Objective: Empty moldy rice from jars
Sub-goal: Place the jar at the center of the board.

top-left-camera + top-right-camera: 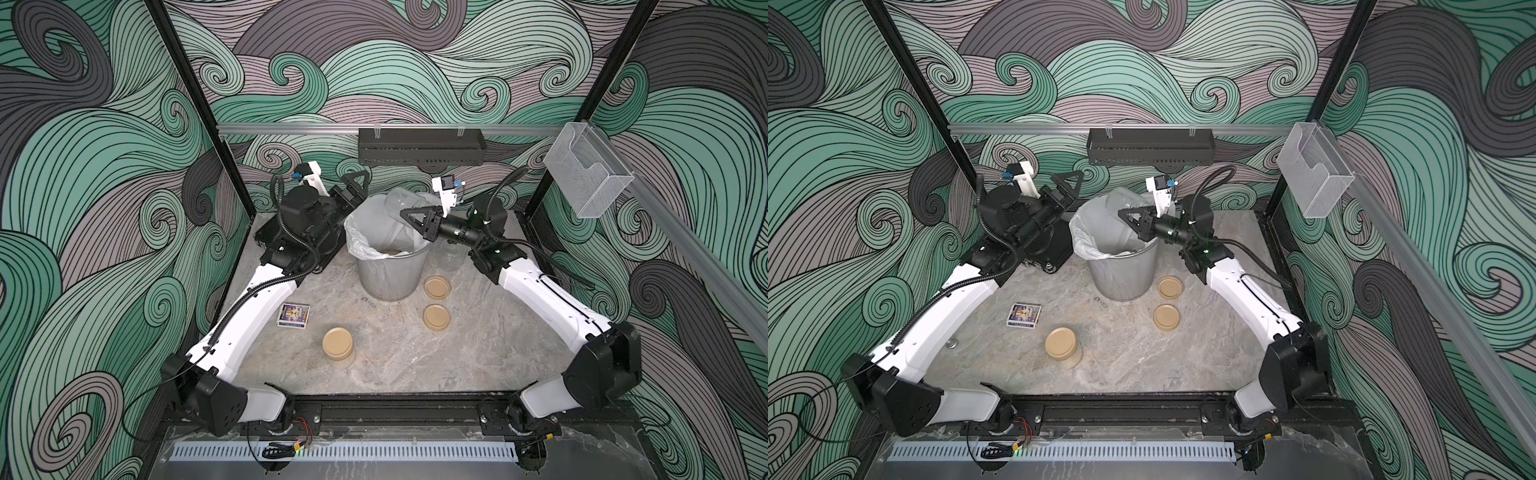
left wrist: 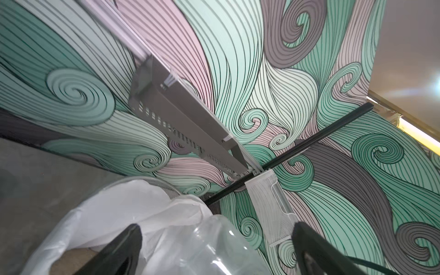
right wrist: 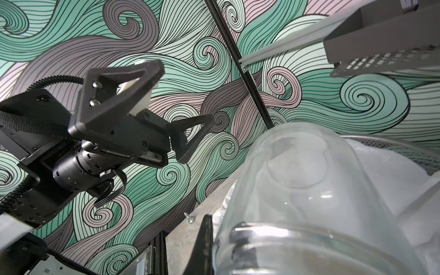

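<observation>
Nearest me, in front of the wire wastebasket [image 1: 390, 276] and off to its left, a lidded jar [image 1: 338, 343] stands upright, with a small printed box [image 1: 294, 316] just beyond it. In front of the wastebasket on its right lies a tan lid [image 1: 436, 317], and past it, closer to the wastebasket, a second tan lid [image 1: 437, 287]. A lidless clear jar [image 1: 451, 255] stands just beside the wastebasket's right wall, under my right arm. Moldy rice [image 1: 395, 252] lies inside the wastebasket on the white liner [image 1: 365, 232]. My right gripper [image 1: 405, 214] is pinched tight on the mouth end of an upturned jar [image 3: 309, 178] above the wastebasket's opening. Behind the wastebasket's left rim, my left gripper [image 3: 185, 92] is spread wide and holds nothing.
</observation>
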Robot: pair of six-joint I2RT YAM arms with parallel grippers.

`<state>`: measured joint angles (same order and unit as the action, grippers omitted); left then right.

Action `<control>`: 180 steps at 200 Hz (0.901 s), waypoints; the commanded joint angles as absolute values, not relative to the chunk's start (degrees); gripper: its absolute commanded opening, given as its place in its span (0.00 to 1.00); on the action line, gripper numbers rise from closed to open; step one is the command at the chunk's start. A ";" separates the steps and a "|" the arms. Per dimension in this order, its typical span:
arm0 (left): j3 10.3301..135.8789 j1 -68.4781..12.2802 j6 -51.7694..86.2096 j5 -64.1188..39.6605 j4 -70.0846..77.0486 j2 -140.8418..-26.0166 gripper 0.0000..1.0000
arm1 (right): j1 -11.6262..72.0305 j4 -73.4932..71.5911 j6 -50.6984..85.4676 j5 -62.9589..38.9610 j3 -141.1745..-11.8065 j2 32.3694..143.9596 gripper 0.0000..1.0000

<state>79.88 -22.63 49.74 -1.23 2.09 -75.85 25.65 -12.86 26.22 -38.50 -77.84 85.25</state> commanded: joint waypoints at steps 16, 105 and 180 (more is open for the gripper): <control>77.31 -21.74 38.97 6.05 -0.03 -71.32 0.99 | 25.05 -4.70 16.87 -40.12 -85.08 78.76 0.00; 72.71 -20.47 34.54 10.28 -3.96 -66.76 0.98 | 25.05 29.56 2.44 -42.43 -82.40 64.95 0.00; 67.68 -20.23 34.37 11.87 -6.75 -63.98 0.99 | 26.42 48.54 0.77 -42.78 -75.30 58.46 0.00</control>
